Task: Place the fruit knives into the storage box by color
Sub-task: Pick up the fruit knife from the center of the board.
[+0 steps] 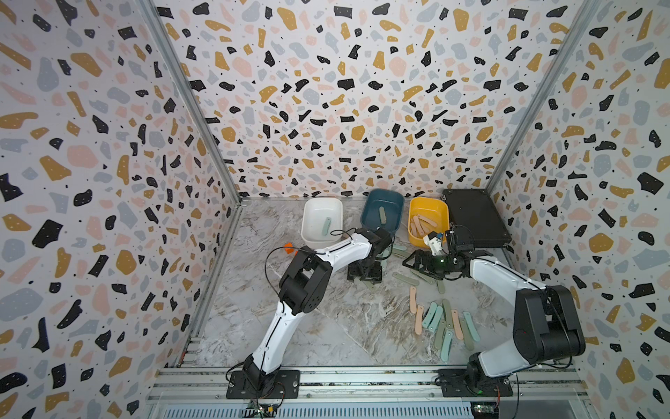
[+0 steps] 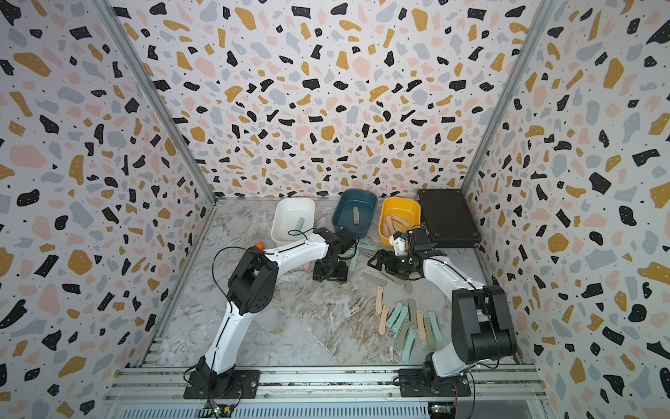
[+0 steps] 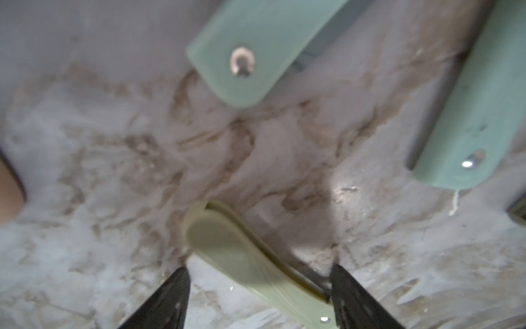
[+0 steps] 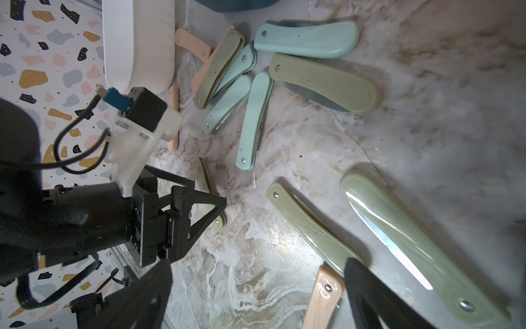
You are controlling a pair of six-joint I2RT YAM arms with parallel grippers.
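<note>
Lying slantwise on the marbled table, a sage green knife sits between the fingertips of the left gripper. The jaws stand apart on either side of it: one fingertip touches the knife's edge and a gap shows at the opposite one, so nothing is clamped yet. Two mint knives lie just beyond. The spot is near the front of the teal tub, which already holds one green knife. The white tub holds a mint one and the yellow tub several pink ones. More loose knives lie bunched close together, nearer the right arm's base.

The likely trouble is the slant: jaws meeting the knife off-square could spin it or skid it across the smooth table, or pinch it by one end so that it swings when lifted. The right gripper hangs close by, and a careless lift could bring the two together.

The left arm reaches forward with its elbow raised and its wrist bent straight down. The right arm stretches inward, low and nearly level, its jaws spread wide over green knives and holding nothing
</note>
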